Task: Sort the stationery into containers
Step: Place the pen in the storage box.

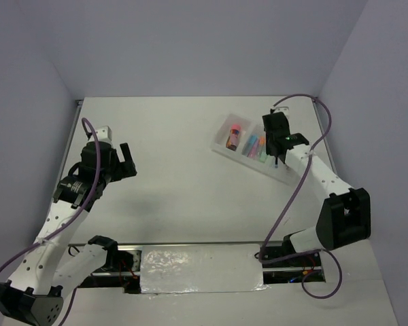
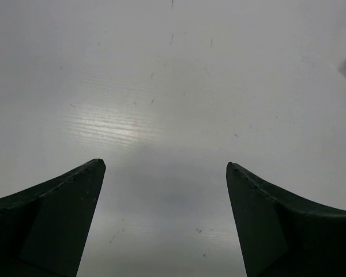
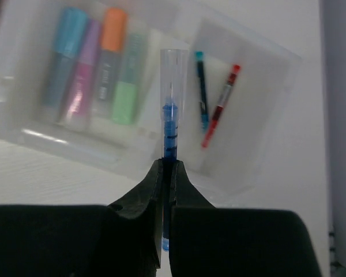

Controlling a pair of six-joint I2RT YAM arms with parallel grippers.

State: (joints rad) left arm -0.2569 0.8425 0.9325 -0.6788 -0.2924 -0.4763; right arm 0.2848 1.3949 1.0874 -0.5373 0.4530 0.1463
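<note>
1. The blue pen (image 3: 171, 124) with a clear cap is pinched in my right gripper (image 3: 168, 171). The jaws are squeezed onto its barrel and the cap points away from the wrist.
2. It hangs over the white three-compartment tray (image 3: 254, 138), about where the middle and end compartments meet. I cannot tell whether it touches the plastic.
3. In the end compartment a dark-blue pen (image 3: 202, 86) and a red pen (image 3: 220, 107) lie close together.
4. In the middle compartment, side by side, are a light-blue marker (image 3: 66, 52), purple marker (image 3: 86, 63), orange marker (image 3: 111, 52) and green marker (image 3: 126, 101).
5. In the overhead view, a short cylinder with a pink cap (image 1: 234, 136) sits in the tray's other end compartment.
6. My left gripper (image 2: 165, 164) is well apart from the tray, with its jaws spread wide above the bare white table (image 1: 177, 170) and nothing between them.
</note>
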